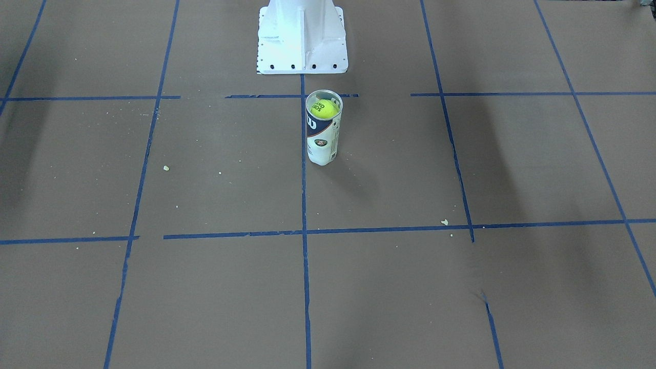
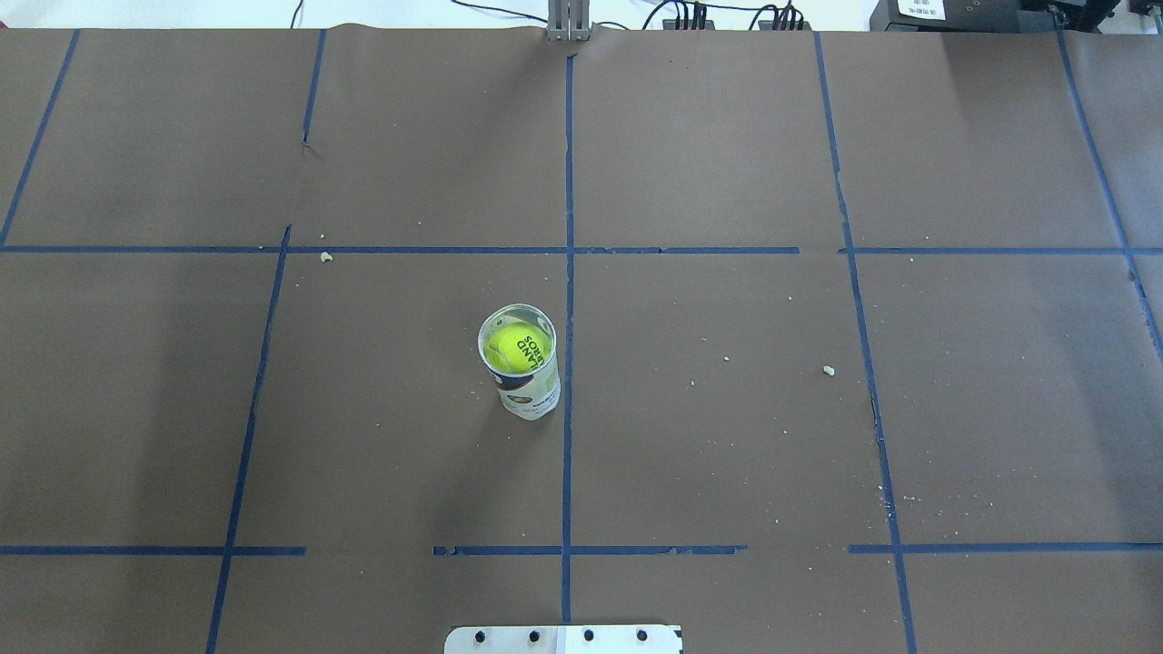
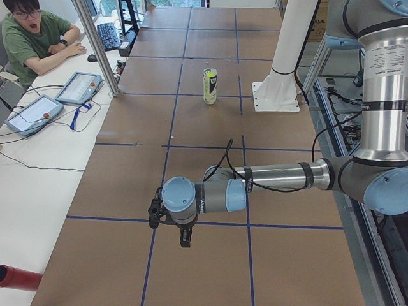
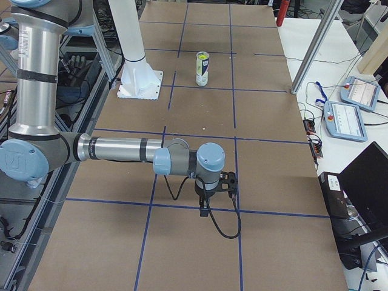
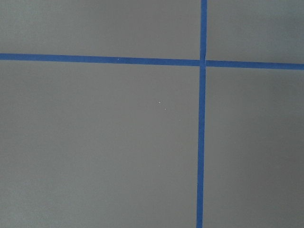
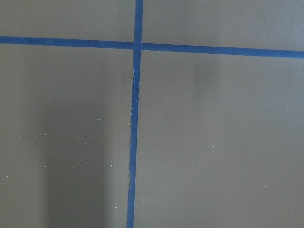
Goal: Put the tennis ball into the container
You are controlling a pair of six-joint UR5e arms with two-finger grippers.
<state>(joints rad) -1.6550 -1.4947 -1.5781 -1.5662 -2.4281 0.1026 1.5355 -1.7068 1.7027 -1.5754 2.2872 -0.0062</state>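
The clear container [image 1: 324, 134] with its navy and white label stands upright near the middle of the table, just in front of the robot base. The yellow-green tennis ball [image 1: 324, 109] sits inside it at the top, below the open rim, lettering up; from overhead the tennis ball [image 2: 519, 349] fills the container [image 2: 531, 395] mouth. My left gripper [image 3: 185, 239] hangs far out over the table's left end and my right gripper [image 4: 205, 209] over the right end, both well away from the container [image 4: 202, 68]. Whether either is open or shut I cannot tell. Both wrist views show only paper and tape.
The white robot base [image 1: 302, 38] stands behind the container. Blue tape lines grid the brown paper, with small crumbs [image 2: 828, 370] scattered about. An operator [image 3: 32, 35] sits at a side desk with tablets [image 3: 76, 86].
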